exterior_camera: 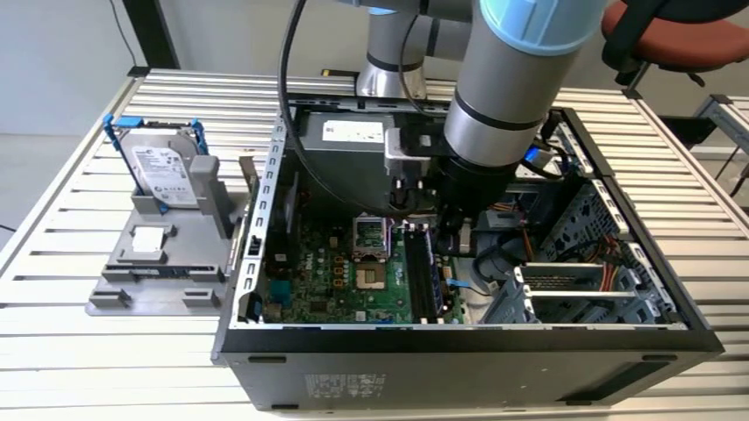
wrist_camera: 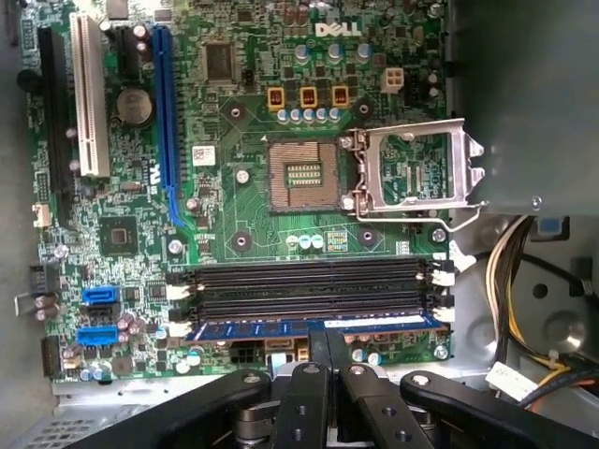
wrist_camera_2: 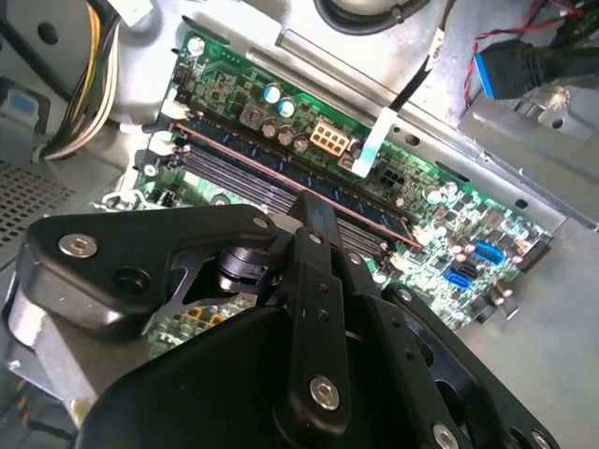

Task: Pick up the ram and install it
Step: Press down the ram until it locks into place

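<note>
The ram (wrist_camera: 243, 328) is a long dark stick with a bluish label. It stands in the motherboard slot nearest the board's edge, next to three empty black slots (wrist_camera: 309, 281). In the second wrist view the ram (wrist_camera_2: 248, 159) runs diagonally across the green board. My gripper (wrist_camera: 328, 329) is shut, fingers together, their tips resting on the ram's top edge near its middle. The second wrist view shows the gripper (wrist_camera_2: 314, 201) at that same spot. In the exterior view the gripper (exterior_camera: 457, 232) reaches down inside the open computer case (exterior_camera: 468, 342).
The open CPU socket (wrist_camera: 299, 173) and its raised metal bracket (wrist_camera: 412, 168) lie beside the slots. Cable bundles (wrist_camera: 524, 281) hang close to the slot ends. Outside the case, a grey stand (exterior_camera: 153, 272) holds a silver hard drive in a blue frame (exterior_camera: 164, 167) and a small white-topped part (exterior_camera: 149, 239).
</note>
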You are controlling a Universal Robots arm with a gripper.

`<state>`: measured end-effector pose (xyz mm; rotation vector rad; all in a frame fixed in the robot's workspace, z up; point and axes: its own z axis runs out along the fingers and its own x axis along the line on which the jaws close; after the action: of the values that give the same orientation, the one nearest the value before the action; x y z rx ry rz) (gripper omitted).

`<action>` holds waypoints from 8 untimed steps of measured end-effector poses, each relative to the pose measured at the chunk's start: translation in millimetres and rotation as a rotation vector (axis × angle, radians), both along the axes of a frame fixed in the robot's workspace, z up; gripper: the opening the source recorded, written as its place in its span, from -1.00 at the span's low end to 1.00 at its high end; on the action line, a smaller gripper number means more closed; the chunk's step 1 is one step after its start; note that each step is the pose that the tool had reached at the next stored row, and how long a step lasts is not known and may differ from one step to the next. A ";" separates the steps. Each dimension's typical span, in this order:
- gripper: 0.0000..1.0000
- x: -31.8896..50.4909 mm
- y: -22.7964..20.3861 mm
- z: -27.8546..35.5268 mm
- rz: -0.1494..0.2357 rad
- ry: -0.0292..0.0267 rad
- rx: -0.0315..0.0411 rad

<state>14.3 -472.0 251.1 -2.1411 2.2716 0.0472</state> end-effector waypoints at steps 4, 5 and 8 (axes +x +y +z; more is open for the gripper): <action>-1.00 0.0 0.0 -0.6 0.001 -0.0003 0.0004; -1.00 0.0 -0.1 -1.8 0.000 -0.0003 0.0005; -1.00 0.0 -0.1 -7.1 0.000 -0.0002 0.0001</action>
<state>14.3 -472.1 244.0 -2.1415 2.2710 0.0471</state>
